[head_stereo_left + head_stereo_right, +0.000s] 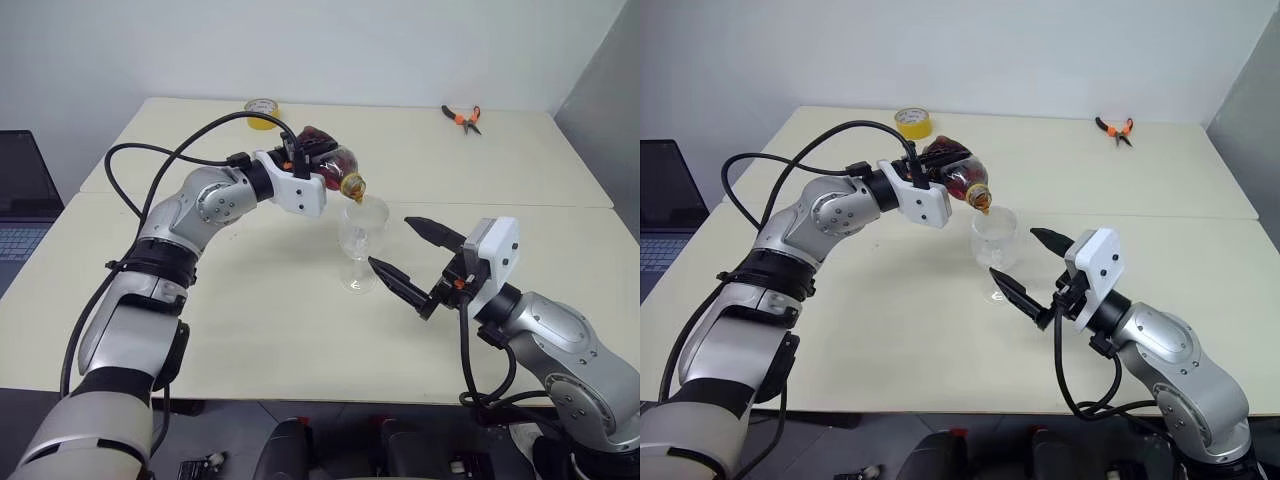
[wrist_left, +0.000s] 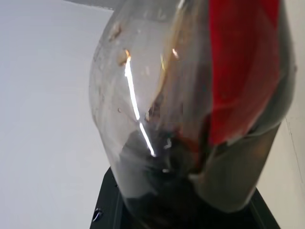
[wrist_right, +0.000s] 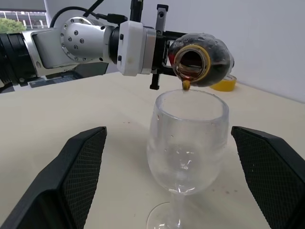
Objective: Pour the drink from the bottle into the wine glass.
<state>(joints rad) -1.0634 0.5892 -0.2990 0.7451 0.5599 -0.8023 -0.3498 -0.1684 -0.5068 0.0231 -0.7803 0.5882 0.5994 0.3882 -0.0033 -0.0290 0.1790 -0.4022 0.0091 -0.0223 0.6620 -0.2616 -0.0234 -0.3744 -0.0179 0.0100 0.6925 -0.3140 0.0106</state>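
Observation:
My left gripper point(image 1: 305, 158) is shut on the bottle point(image 1: 335, 165), which lies tipped on its side with its open mouth just above the rim of the wine glass point(image 1: 362, 235). The dark brown drink point(image 3: 202, 59) pools toward the neck, and a drop hangs at the bottle's lip point(image 3: 186, 85). The glass stands upright on the table, its bowl point(image 3: 188, 138) clear. My right gripper point(image 1: 410, 255) is open, level with the glass, one finger on each side of it and neither touching. The left wrist view looks onto the bottle's body point(image 2: 190, 109) and red label point(image 2: 243, 71).
A yellow tape roll point(image 1: 262, 112) sits at the table's far edge, behind the bottle. Orange-handled pliers point(image 1: 462, 117) lie at the far right. A laptop point(image 1: 22, 200) stands off the table's left side. The cream table point(image 1: 250, 330) has a seam across its middle.

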